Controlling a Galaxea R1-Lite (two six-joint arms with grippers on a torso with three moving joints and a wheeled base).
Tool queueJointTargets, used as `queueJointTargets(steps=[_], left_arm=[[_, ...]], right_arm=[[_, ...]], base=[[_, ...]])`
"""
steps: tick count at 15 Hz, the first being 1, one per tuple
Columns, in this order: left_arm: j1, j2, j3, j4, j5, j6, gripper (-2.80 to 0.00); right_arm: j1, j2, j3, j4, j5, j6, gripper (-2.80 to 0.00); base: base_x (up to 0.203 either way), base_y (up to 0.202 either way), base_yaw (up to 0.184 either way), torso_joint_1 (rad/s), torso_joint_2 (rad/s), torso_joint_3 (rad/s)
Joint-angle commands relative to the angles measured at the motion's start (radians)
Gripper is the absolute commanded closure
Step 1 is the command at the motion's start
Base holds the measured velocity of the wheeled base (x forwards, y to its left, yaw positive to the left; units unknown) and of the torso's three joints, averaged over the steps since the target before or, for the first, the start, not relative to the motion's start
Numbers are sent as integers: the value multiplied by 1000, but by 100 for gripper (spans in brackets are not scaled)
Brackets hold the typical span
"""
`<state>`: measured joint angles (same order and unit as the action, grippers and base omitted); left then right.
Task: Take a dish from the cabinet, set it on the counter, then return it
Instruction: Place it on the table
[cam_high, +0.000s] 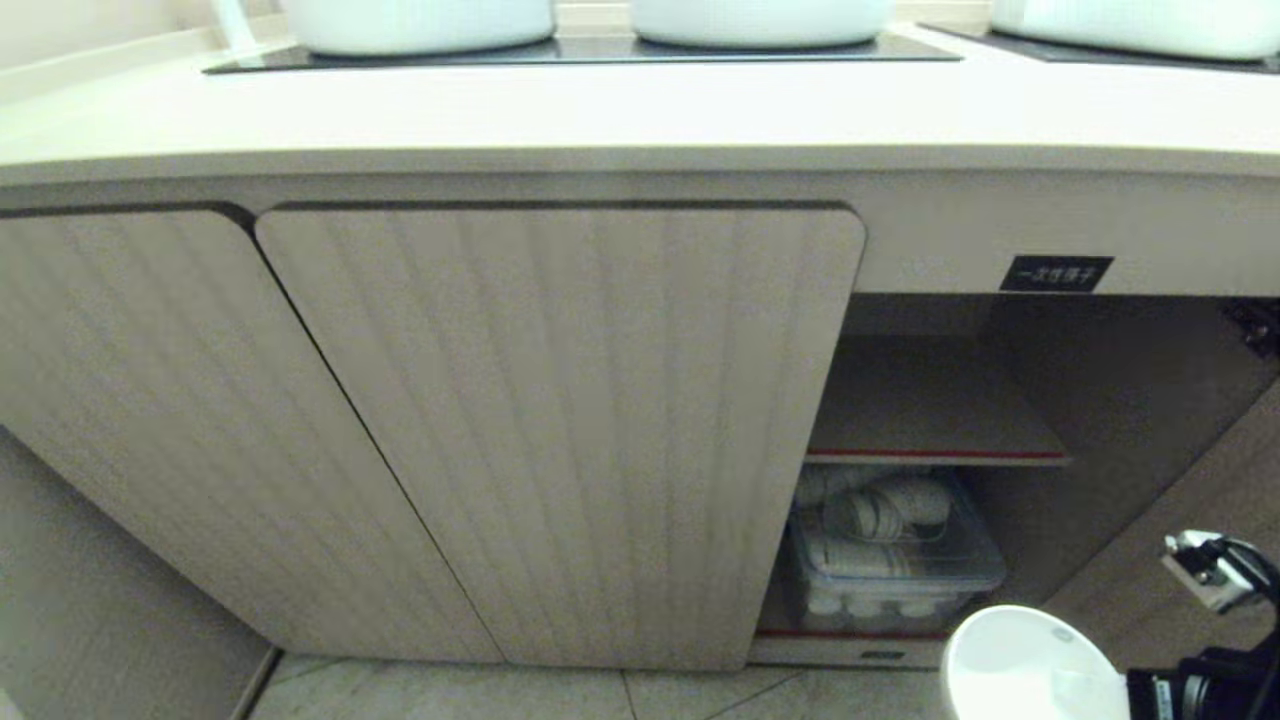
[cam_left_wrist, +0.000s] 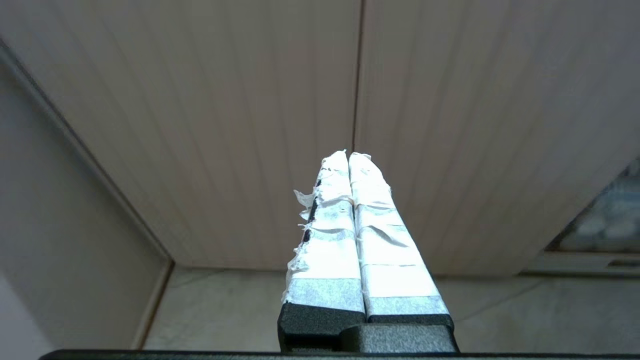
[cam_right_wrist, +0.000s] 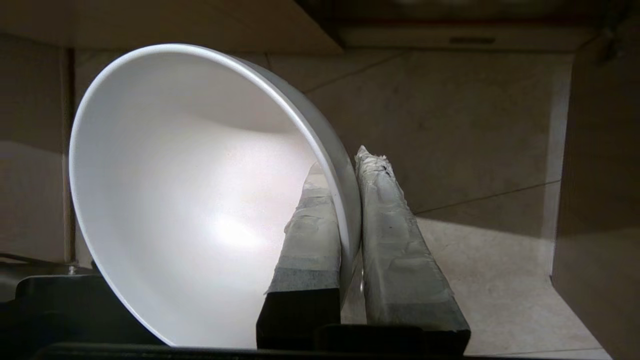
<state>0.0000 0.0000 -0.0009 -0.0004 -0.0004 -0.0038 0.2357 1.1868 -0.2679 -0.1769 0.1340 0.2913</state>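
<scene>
Right gripper (cam_right_wrist: 345, 200): the two tape-wrapped fingers (cam_right_wrist: 390, 240) are closed to a narrow gap on the wall of the dish (cam_right_wrist: 200, 190), one finger inside the bowl, the other against its outer face, with the rim pinched between them. The dish is a plain white bowl, tilted so that its open side faces the wrist camera; nothing shows inside it. Behind it in that view lie pale floor tiles (cam_right_wrist: 475, 150) and the lower edge of the cabinet.

In the head view the same dish (cam_high: 1030, 665) sits at the lower right of the frame, in the air in front of the open compartment, with the black body of the right arm just right of it. It touches neither shelf nor counter.

Left gripper (cam_left_wrist: 350, 157): taped fingers pressed together tip to tip, holding nothing, pointed at the seam between two closed ribbed doors (cam_left_wrist: 240, 125) near the floor.

Cabinet (cam_high: 560, 430): the doors at left and centre are closed; the right compartment stands open. Its red-edged shelf (cam_high: 930, 455) is at mid-height. Below it a clear plastic bin (cam_high: 890, 565) holds stacked white cups. A small black label (cam_high: 1056, 273) is fixed above the opening.

Counter (cam_high: 640, 110): it runs across the top of the frame, with black cooktop panels (cam_high: 590, 52) carrying large white pots (cam_high: 420, 25) at the upper edge.
</scene>
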Motion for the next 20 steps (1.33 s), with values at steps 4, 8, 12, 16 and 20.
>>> queueJointTargets(steps=[4, 8, 12, 16, 20], left_arm=[[0, 0, 1, 0, 0, -1, 0], [0, 0, 0, -1, 0, -1, 0], [0, 0, 0, 0, 0, -1, 0], [0, 0, -1, 0, 0, -1, 0], [0, 0, 1, 0, 0, -1, 0]], right_arm=[[0, 2, 1, -1, -1, 2, 0], [0, 2, -2, -1, -1, 0, 0], [0, 2, -4, -3, -1, 0, 0], [0, 2, -4, -3, -20, 1, 0], [4, 2, -5, -1, -34, 2, 0]], base=[[0, 0, 0, 137, -499, -310], [0, 0, 0, 173, -476, -301], [0, 0, 0, 195, -480, -291], [0, 0, 0, 213, -499, -289], [0, 0, 0, 235, -532, -298]])
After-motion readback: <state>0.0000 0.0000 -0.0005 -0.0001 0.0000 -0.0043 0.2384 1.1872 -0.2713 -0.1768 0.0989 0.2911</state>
